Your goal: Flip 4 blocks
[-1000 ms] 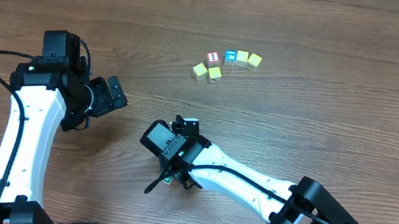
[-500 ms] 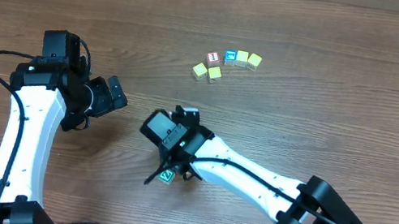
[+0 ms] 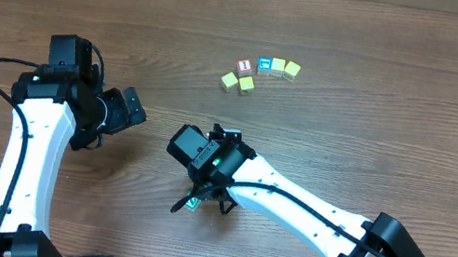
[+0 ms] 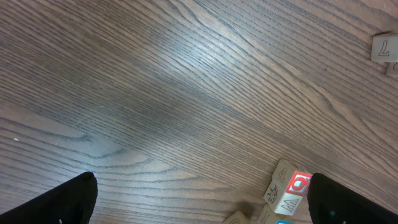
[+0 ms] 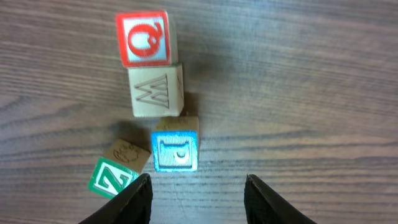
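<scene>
Hovering near the blue block (image 5: 175,151), my right gripper (image 5: 198,200) has its jaws apart, empty. I see the red block (image 5: 143,38) and the whitish block (image 5: 157,92) lined up beyond it on the table (image 5: 311,93), with the green block (image 5: 114,178) beside it. My left gripper (image 4: 200,190) gapes wide, empty.

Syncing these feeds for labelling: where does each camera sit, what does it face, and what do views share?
Overhead: above the table, looking straight down; both arms, left gripper and right gripper show.
Left wrist: on the left arm, facing the table at a slant; own fingers at the bottom corners.
Right wrist: on the right arm, looking down on four blocks; own fingers below.
Shared: both wrist views show the red block.
</scene>
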